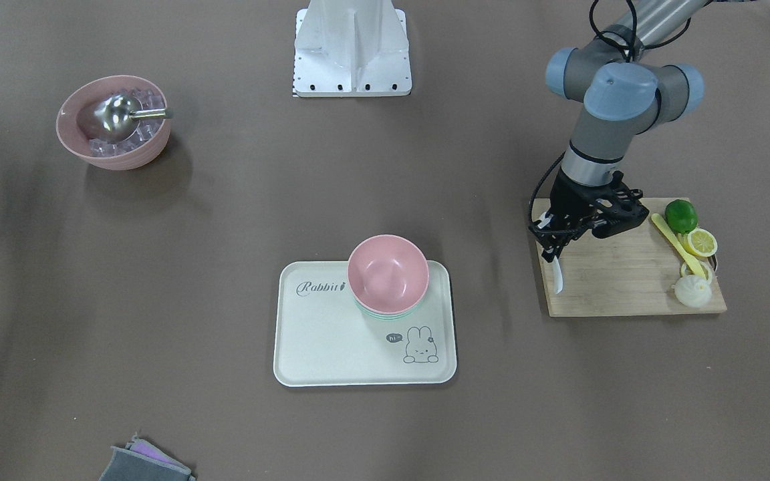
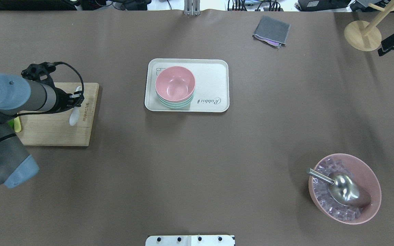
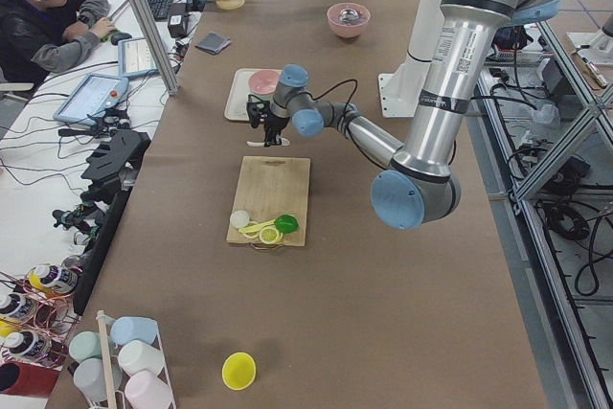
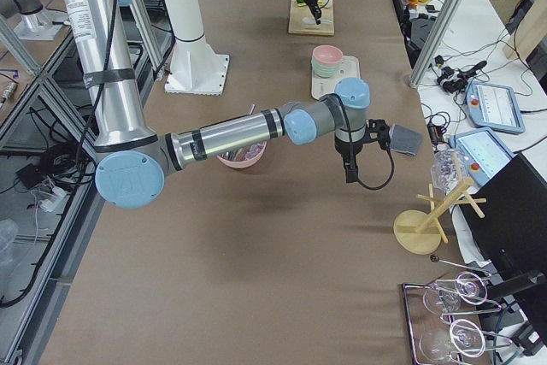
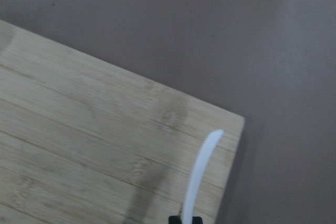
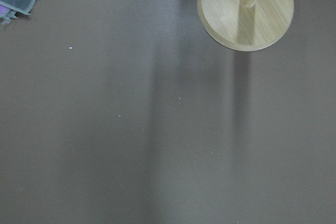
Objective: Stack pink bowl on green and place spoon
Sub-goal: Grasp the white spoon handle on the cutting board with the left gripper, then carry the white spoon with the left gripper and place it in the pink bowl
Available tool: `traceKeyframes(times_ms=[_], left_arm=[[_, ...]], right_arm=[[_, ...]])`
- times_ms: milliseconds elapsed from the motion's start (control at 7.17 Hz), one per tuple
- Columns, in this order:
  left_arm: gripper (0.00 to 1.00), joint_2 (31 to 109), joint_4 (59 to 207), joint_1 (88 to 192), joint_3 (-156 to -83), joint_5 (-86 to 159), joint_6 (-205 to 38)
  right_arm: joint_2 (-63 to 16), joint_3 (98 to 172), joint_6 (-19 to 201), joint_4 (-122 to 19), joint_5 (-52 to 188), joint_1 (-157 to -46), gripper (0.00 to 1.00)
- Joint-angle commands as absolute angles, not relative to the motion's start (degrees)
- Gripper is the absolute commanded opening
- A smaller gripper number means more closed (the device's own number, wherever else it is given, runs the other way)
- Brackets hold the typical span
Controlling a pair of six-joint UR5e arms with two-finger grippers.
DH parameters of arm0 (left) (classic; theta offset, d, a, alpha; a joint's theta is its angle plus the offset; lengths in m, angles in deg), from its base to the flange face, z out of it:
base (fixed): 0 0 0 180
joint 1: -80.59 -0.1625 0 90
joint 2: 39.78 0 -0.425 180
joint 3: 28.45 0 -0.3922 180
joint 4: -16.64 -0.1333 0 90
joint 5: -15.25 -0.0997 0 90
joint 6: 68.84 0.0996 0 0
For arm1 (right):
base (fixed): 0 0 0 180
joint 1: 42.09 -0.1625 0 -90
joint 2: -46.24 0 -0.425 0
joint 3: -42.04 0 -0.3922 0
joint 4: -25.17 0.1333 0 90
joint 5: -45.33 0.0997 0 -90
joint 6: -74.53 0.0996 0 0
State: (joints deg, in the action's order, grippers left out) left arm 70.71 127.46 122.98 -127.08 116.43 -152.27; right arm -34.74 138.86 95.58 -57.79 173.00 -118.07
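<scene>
The pink bowl [image 1: 388,272] sits nested on top of the green bowls [image 1: 385,314] on the white rabbit tray [image 1: 331,347]; in the overhead view the pink bowl [image 2: 175,83] rests on the green ones [image 2: 174,104]. My left gripper [image 1: 551,250] is shut on the handle of a white spoon [image 1: 557,275] and holds it above the near corner of the wooden cutting board [image 1: 625,287]. The spoon [image 5: 202,166] points up in the left wrist view. My right gripper [image 2: 393,42] hovers at the far right edge near a wooden stand; I cannot tell whether it is open or shut.
A lime [image 1: 680,215], lemon slice [image 1: 701,242], yellow utensil [image 1: 676,244] and white bun [image 1: 692,292] lie on the board. A large pink bowl [image 2: 371,177] holds ice cubes and a metal scoop [image 2: 340,189]. A grey cloth [image 2: 271,31] and wooden stand [image 2: 363,36] sit at the far side.
</scene>
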Motion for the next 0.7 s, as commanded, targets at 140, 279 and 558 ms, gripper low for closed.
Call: traceKeyframes(times_ms=[140, 279, 558], left_arm=[[0.0, 84.9, 119.8, 122.7, -125.1, 116.3, -155.4], [0.0, 90.6, 119.6, 122.7, -121.1, 116.1, -155.6], [0.0, 101.1, 121.4, 122.6, -108.5, 116.0, -159.7]], right_arm=[[-40.4, 139.3, 95.5, -58.5, 172.5, -118.3, 1.0], [-40.9, 139.4, 95.5, -58.7, 172.7, -119.2, 1.0], [-42.1, 139.5, 95.4, -58.7, 172.9, -120.8, 1.0]])
